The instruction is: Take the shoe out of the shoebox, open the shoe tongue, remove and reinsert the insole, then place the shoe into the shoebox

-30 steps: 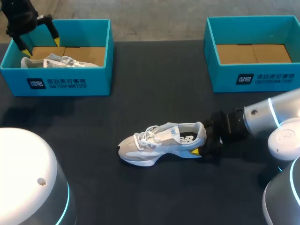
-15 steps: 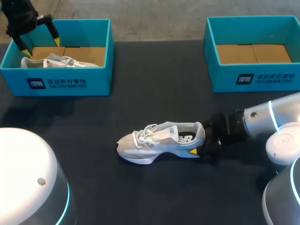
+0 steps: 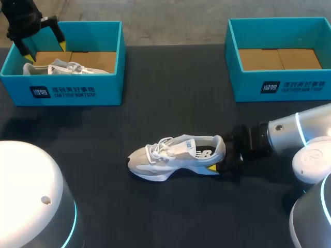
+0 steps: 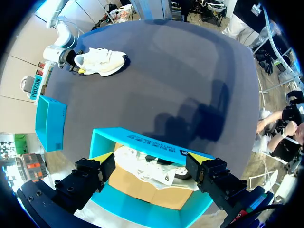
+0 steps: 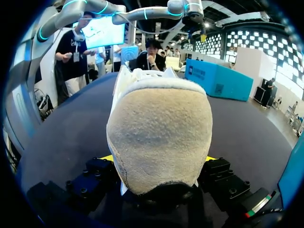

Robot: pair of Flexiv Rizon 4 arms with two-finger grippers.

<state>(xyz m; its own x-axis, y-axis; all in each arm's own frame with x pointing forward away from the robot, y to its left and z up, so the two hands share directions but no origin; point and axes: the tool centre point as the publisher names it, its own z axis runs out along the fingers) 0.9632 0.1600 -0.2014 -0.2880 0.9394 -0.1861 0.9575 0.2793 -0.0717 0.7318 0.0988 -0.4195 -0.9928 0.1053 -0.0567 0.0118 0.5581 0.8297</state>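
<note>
The left arm (image 3: 19, 14) enters at the far left corner. Its black left hand (image 3: 43, 49) points downward with the yellow-tipped fingers (image 4: 100, 159) spread wide apart. The silver right arm (image 3: 292, 132) stretches low and nearly level, and its right hand (image 3: 221, 158) is clamped on the heel of the white sneaker (image 3: 170, 155).

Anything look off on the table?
Nothing stands out. The shoe stands upright on its sole mid-table, heel held in the right gripper; the other shoe lies inside the left shoebox.
</note>
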